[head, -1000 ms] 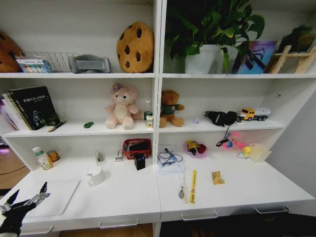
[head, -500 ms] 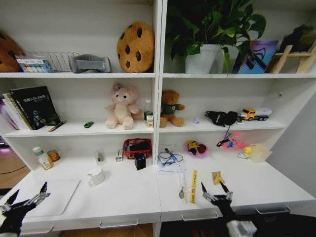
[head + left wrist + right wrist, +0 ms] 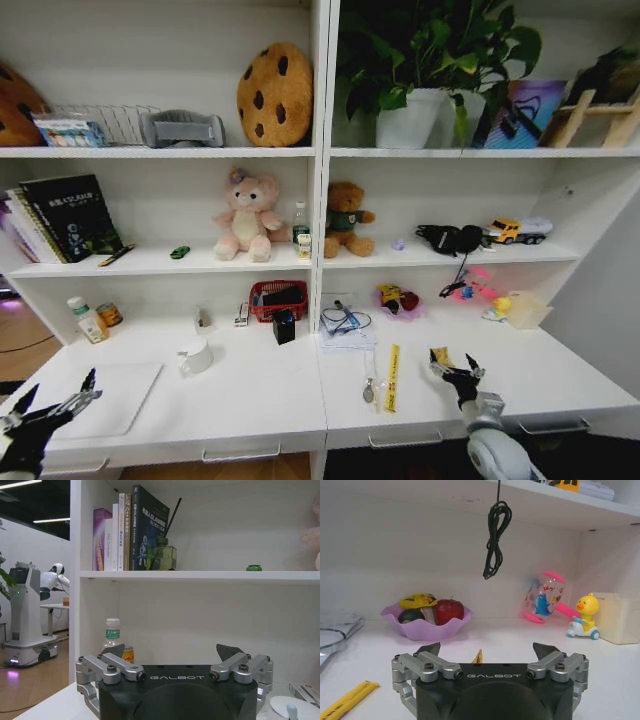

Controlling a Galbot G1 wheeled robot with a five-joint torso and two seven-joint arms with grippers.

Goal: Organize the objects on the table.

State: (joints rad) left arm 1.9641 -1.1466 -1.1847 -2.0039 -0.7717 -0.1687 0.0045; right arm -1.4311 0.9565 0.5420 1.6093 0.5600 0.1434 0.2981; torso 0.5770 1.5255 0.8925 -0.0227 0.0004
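Long white table (image 3: 270, 395) under shelving; left gripper (image 3: 52, 405) and right gripper (image 3: 455, 371) both spread, empty.

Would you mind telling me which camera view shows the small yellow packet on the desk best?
The head view: the yellow packet lies whole on the white desk, just ahead of the open right hand. The right wrist view catches merely its edge poking up between that hand's fingers.

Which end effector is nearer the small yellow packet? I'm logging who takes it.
Right. The right end effector hovers open just beside the yellow packet; the left end effector sits open far across the table, by the flat white board.
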